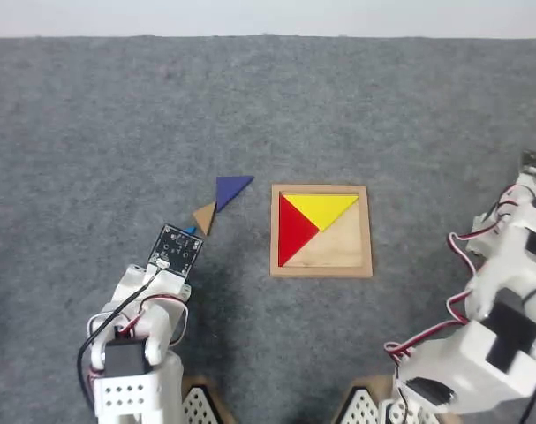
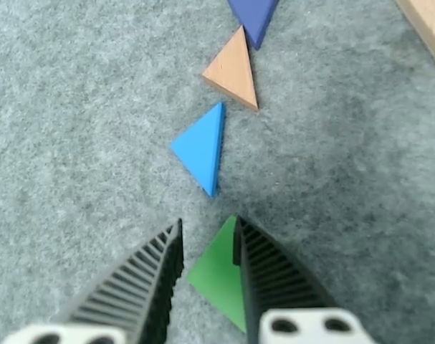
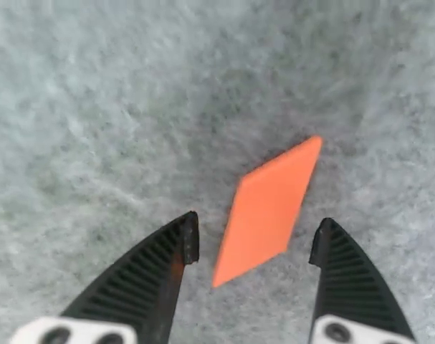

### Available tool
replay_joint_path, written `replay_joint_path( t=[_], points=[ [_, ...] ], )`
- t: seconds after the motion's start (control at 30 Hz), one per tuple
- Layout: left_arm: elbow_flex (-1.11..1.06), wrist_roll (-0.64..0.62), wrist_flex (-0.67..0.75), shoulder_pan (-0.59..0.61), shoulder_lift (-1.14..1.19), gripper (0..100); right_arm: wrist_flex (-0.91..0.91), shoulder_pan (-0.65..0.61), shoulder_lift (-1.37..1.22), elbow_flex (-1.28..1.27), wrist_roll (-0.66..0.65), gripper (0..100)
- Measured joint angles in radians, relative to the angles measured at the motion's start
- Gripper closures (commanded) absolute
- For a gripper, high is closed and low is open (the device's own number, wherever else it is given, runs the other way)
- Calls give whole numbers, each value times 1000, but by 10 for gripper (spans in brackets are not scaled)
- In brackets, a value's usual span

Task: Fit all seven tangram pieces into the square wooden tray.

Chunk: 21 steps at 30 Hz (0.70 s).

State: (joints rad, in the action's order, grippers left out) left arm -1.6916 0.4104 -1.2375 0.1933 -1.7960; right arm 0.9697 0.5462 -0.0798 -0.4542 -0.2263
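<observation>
A: Room around the tray?
B: The square wooden tray (image 1: 343, 252) sits mid-scene with open grey surface (image 1: 338, 106) on all four sides. The red triangle (image 1: 294, 231) fills its left side and the yellow triangle (image 1: 319, 208) its far side. The near-right half is bare wood.
A: Loose pieces?
B: Left of the tray, in a line running near-left: dark blue triangle (image 1: 230, 188), tan triangle (image 1: 205, 216), light blue triangle (image 2: 201, 147), green square (image 2: 218, 276). The dark blue and tan tips are just beside each other; the rest lie apart.
A: Left side?
B: My left gripper (image 2: 207, 228) has a narrow gap and is low over the green square. One of its fingers (image 2: 271, 272) runs along the piece's edge and covers part of it. Can't tell if it touches. Nothing clamped.
A: Right?
B: My right gripper (image 3: 257, 223) is spread wide, straddling the orange parallelogram (image 3: 267, 208). The piece lies flat on the surface with a gap to each finger. Holding nothing.
</observation>
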Motion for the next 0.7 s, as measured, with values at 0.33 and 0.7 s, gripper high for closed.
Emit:
replay_joint_path(
  t=[0.33, 0.7],
  points=[
    [0, 0, 0, 0, 0, 892, -54, 0, -127, 5, 12, 758],
    [0, 0, 0, 0, 0, 892, -58, -101, -115, 5, -150, 859]
  ],
)
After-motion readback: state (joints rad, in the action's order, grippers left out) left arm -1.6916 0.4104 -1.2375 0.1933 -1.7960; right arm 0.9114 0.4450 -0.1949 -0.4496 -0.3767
